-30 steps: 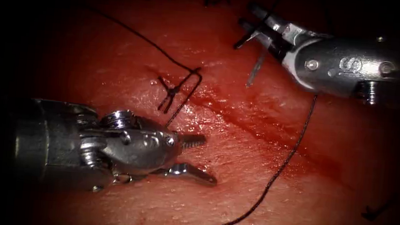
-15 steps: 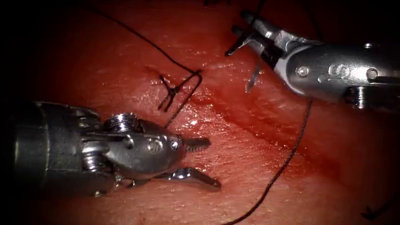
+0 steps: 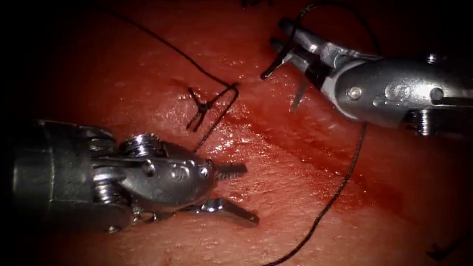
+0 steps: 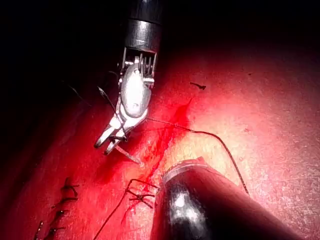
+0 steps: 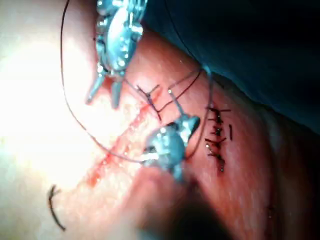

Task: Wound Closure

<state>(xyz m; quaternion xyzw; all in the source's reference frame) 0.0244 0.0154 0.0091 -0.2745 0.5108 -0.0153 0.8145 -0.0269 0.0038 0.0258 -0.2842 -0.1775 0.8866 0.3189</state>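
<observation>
The right tool (image 3: 279,33) comes in above the upper end of the cut (image 3: 314,157), its jaws shut on the curved needle (image 3: 298,92) near mid-curve. The needle hangs free above the tissue (image 3: 249,254), with one end pointing down at the cut's edge. Thread (image 3: 333,198) arcs over the right jaws, drops across the cut and runs off the lower edge. A tied knot (image 3: 201,110) sits left of the cut. The left tool (image 3: 245,192) lies low on the left side, jaws open and holding nothing. The left wrist view shows the right tool (image 4: 103,147) with the needle (image 4: 129,156).
Red fluid pools along the cut. A row of finished stitches (image 5: 217,135) lies beyond the knot. A loose cut piece of thread (image 3: 443,248) rests on the tissue at far right. Another strand (image 3: 164,44) runs from the knot toward the upper left.
The right tool has shifted a little left and rolled, carrying the needle with it. The thread loop above its jaws has come down into view. The left tool has barely moved.
</observation>
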